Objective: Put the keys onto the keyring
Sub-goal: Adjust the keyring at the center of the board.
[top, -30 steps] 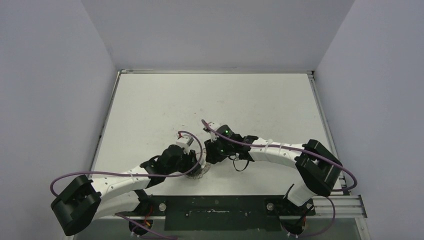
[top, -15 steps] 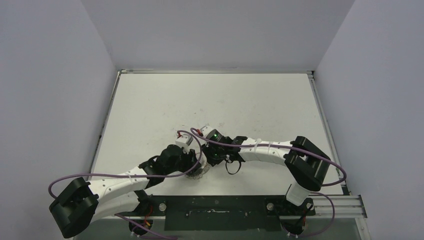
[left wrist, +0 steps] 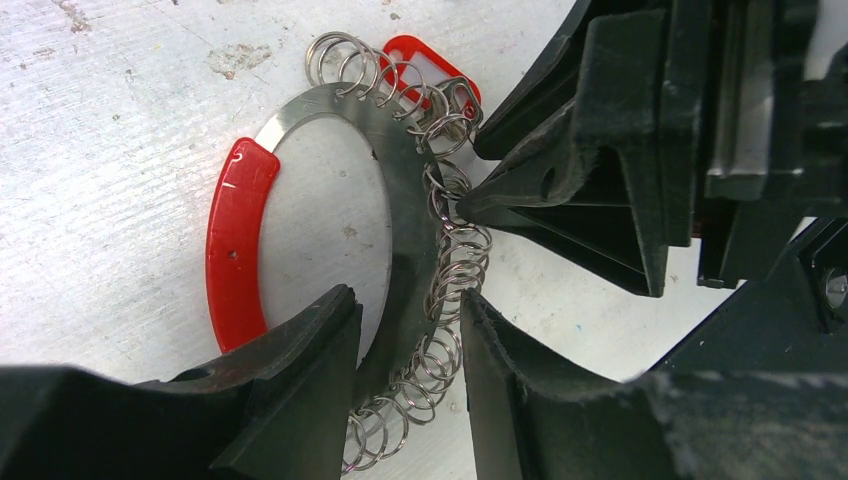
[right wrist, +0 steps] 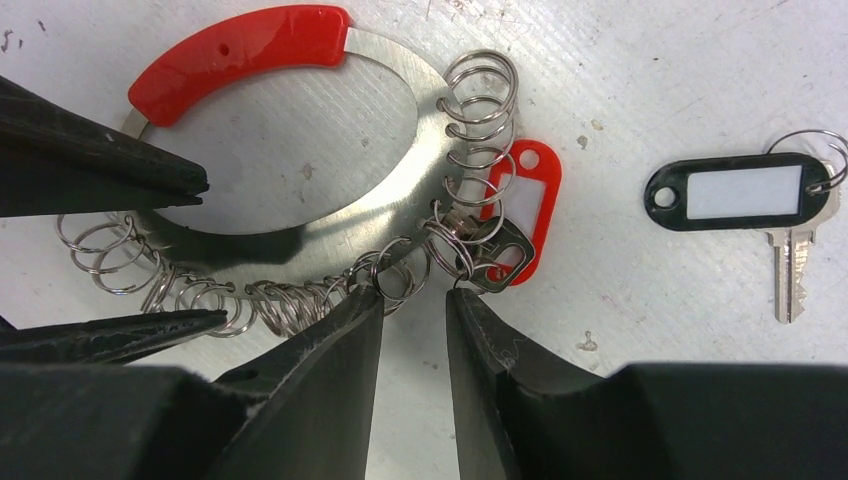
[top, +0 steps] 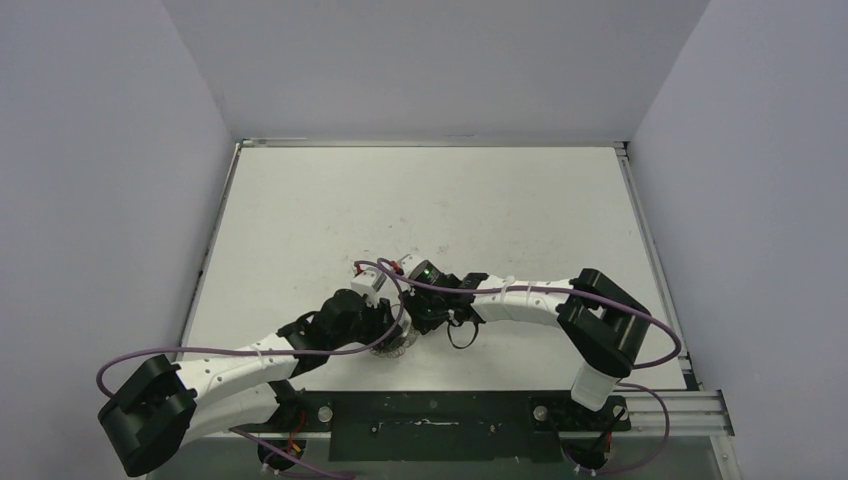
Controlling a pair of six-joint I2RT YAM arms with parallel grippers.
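Note:
The keyring lies flat on the table: a flat metal ring with a red sleeve on one arc and several small wire rings strung along it. My left gripper straddles its band, one finger inside the ring and one outside, part open around the band and the wire rings. A key with a red tag hangs on the ring. My right gripper stands narrowly open, its tips touching the wire rings beside that key, nothing between them. A loose silver key on a black tag lies apart to the right.
Both arms meet low over the white table near its front middle, with the keyring under them. Purple cables loop over both wrists. Raised rails border the table, and grey walls stand on three sides.
The right arm has lowered its gripper to the keyring. The left arm and the keyring have stayed put.

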